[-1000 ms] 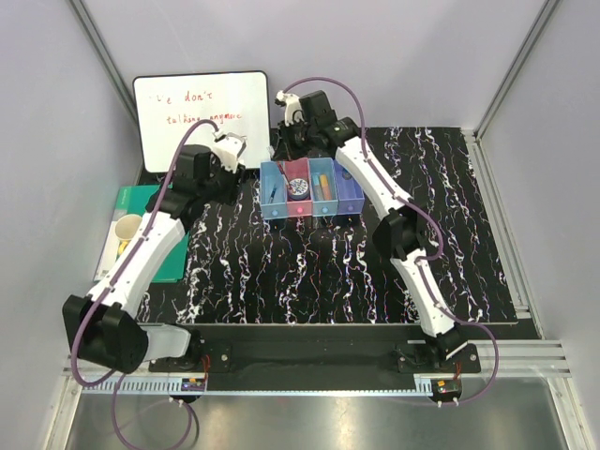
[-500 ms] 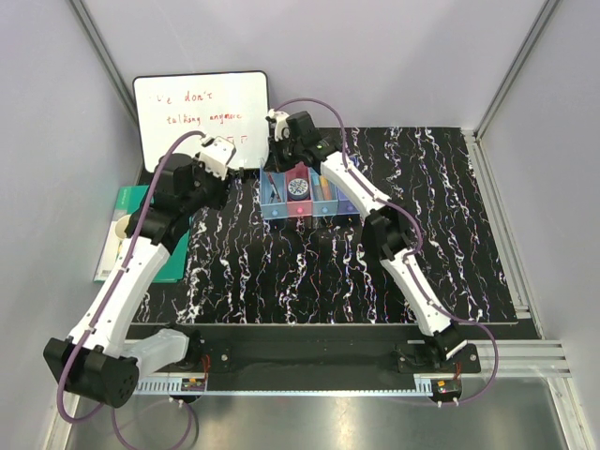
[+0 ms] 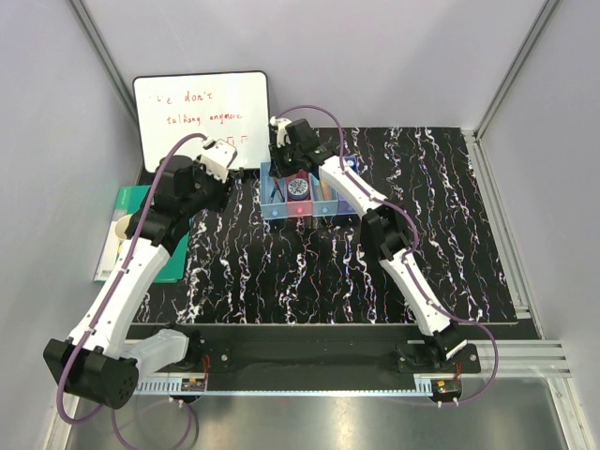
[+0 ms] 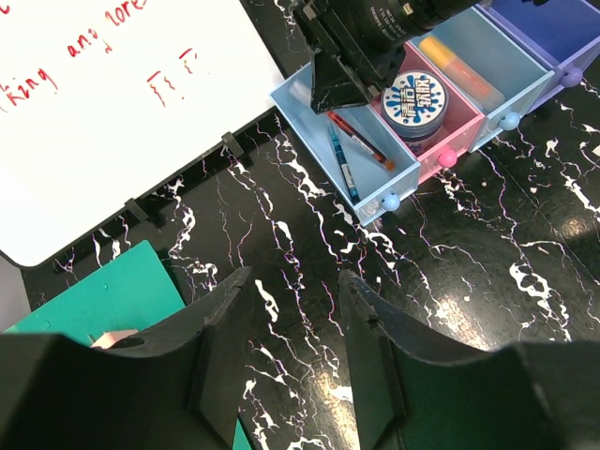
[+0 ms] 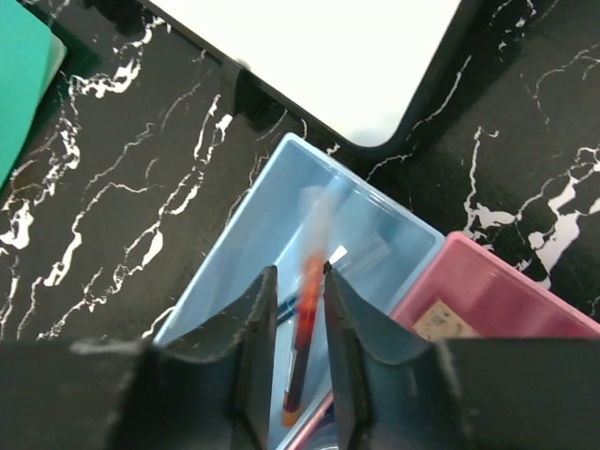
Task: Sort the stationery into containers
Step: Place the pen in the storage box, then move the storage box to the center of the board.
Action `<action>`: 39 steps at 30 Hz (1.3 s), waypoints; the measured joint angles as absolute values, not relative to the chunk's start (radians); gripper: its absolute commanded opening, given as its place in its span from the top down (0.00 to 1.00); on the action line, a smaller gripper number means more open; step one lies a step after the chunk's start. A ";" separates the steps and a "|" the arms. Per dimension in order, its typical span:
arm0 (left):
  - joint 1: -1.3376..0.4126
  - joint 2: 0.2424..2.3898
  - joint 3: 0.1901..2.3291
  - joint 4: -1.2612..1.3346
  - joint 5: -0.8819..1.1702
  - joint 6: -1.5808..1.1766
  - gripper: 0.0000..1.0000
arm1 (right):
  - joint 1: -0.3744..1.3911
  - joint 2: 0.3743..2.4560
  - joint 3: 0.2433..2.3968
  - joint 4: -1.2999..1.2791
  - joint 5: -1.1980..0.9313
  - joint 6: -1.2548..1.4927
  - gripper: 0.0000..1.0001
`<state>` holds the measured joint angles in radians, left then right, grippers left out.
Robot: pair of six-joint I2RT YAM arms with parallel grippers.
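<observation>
The four joined containers (image 3: 314, 208) stand in a row at the back of the table. In the left wrist view the left light blue bin (image 4: 298, 98) holds an orange pen (image 4: 361, 141) and a blue pen (image 4: 339, 161). The pink bin (image 4: 441, 141) holds the white-blue tape roll (image 4: 414, 97). An orange piece (image 4: 450, 58) lies in the third bin. My right gripper (image 5: 298, 272) hovers over the left bin (image 5: 234, 244), slightly open, with the blurred orange pen (image 5: 305, 319) below its gap. My left gripper (image 4: 292, 281) is open and empty over the table, left of the bins.
A whiteboard (image 3: 202, 117) stands at the back left, close behind the bins. A green notebook (image 3: 131, 248) with a yellow mug (image 3: 125, 228) lies at the left edge. The purple-blue bin (image 4: 553, 23) ends the row on the right.
My right gripper has come down over the left light blue bin. My left arm has drawn back a little to the left.
</observation>
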<state>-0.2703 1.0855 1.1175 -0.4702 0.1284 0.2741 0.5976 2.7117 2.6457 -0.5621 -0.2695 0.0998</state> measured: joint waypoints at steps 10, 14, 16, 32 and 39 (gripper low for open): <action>-0.270 1.085 1.118 -0.470 0.138 0.283 0.53 | 0.604 2.705 2.630 -0.547 -0.252 0.064 0.56; -0.270 1.085 1.110 -0.465 0.147 0.289 0.53 | 0.604 2.660 2.598 -0.574 -0.248 0.025 0.54; -0.270 1.088 1.102 -0.463 0.155 0.290 0.53 | 0.604 2.609 2.558 -0.582 -0.242 -0.013 0.53; -0.291 1.512 1.315 -0.591 0.377 0.847 0.44 | 0.478 1.834 1.774 -0.743 -0.161 -0.866 0.37; -0.373 1.685 1.430 -0.607 0.364 1.083 0.44 | 0.423 1.885 1.729 -0.827 -0.155 -1.052 0.35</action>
<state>-0.3733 1.6848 1.4300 -0.6075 0.3641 1.0832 0.4232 1.8851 1.7287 -0.8272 -0.1547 -1.0523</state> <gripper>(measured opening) 0.559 0.635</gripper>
